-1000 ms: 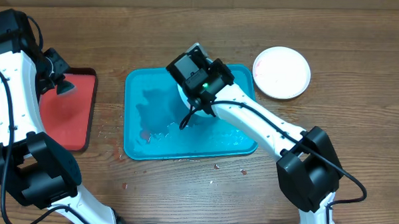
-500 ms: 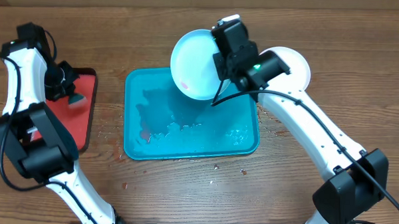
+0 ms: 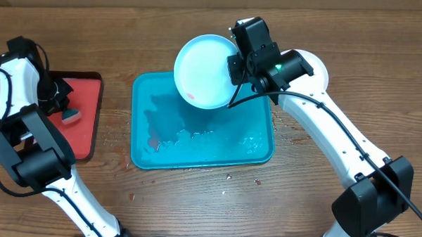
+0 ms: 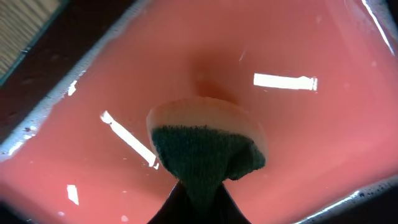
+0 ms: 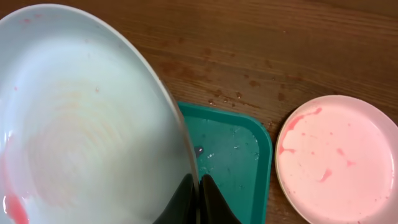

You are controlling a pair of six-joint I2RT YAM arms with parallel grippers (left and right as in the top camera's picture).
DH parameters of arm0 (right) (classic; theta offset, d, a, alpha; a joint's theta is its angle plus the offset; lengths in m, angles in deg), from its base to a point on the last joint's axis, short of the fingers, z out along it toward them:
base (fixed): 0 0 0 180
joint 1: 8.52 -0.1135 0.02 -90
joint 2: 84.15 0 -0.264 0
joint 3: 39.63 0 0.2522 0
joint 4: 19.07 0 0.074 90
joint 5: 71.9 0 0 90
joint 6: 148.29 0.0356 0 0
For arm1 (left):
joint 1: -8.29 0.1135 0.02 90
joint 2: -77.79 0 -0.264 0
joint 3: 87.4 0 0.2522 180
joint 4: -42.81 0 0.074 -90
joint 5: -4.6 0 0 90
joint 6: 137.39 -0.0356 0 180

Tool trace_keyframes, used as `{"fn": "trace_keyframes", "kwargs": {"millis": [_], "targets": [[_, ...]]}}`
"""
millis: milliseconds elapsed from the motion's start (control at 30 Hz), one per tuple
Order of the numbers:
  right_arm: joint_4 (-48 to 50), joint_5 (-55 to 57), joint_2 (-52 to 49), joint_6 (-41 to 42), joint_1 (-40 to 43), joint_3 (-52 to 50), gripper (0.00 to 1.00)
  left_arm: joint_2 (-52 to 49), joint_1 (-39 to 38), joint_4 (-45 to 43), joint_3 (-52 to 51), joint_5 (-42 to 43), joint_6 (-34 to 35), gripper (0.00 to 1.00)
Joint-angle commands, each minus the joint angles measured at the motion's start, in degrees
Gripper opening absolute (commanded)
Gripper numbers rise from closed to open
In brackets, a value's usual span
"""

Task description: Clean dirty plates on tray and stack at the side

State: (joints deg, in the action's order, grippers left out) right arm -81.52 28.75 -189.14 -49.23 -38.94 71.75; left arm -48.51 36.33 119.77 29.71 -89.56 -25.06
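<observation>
My right gripper [image 3: 235, 69] is shut on the rim of a pale mint plate [image 3: 202, 70] and holds it tilted in the air over the far edge of the wet teal tray [image 3: 196, 142]. The plate has a red smear near its lower edge. In the right wrist view the fingers [image 5: 198, 190] pinch the plate's rim [image 5: 81, 124] above the tray [image 5: 233, 162]. A white plate with red smears [image 3: 319, 71] lies on the table right of the tray, also in the right wrist view [image 5: 339, 158]. The yellow-green plate is out of view. My left gripper [image 3: 62, 105] is shut on a sponge.
The sponge [image 4: 205, 149], green scrub side with a pale foam back, presses on the wet floor of the small red tray [image 4: 311, 137] at the table's left [image 3: 80, 138]. Water drops and red specks lie on the wood in front of the teal tray.
My right gripper lifted the mint plate off the teal tray and tilted it up over the far edge. My left gripper came down with the sponge onto the red tray.
</observation>
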Motion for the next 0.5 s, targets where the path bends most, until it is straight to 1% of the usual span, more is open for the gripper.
{"fn": "trace_keyframes", "kwargs": {"millis": [0,67,167,233,300,367,467], "targets": [[0.6,-0.7,0.8,1.9,-0.1,1.1,0.04,0.0,-0.1,-0.1,-0.1,-0.9,0.4,0.15],[0.5,-0.7,0.8,1.9,-0.1,1.1,0.04,0.0,-0.2,-0.1,-0.1,-0.9,0.4,0.18],[0.0,-0.7,0.9,1.9,-0.1,1.1,0.04,0.0,-0.2,-0.3,-0.1,-0.9,0.4,0.28],[-0.5,-0.7,0.9,1.9,-0.1,1.1,0.04,0.0,-0.2,-0.3,-0.1,-0.9,0.4,0.28],[-1.0,-0.7,1.0,1.9,-0.1,1.1,0.04,0.2,-0.2,0.1,0.0,-0.5,0.4,0.24],[-1.2,-0.5,1.4,1.9,-0.1,1.1,0.04,0.6,0.0,1.6,0.7,0.3,0.3,0.24],[-1.1,0.7,2.9,1.9,-0.1,1.1,0.04,1.7,0.3,4.1,3.8,4.3,-2.0,0.26]]}}
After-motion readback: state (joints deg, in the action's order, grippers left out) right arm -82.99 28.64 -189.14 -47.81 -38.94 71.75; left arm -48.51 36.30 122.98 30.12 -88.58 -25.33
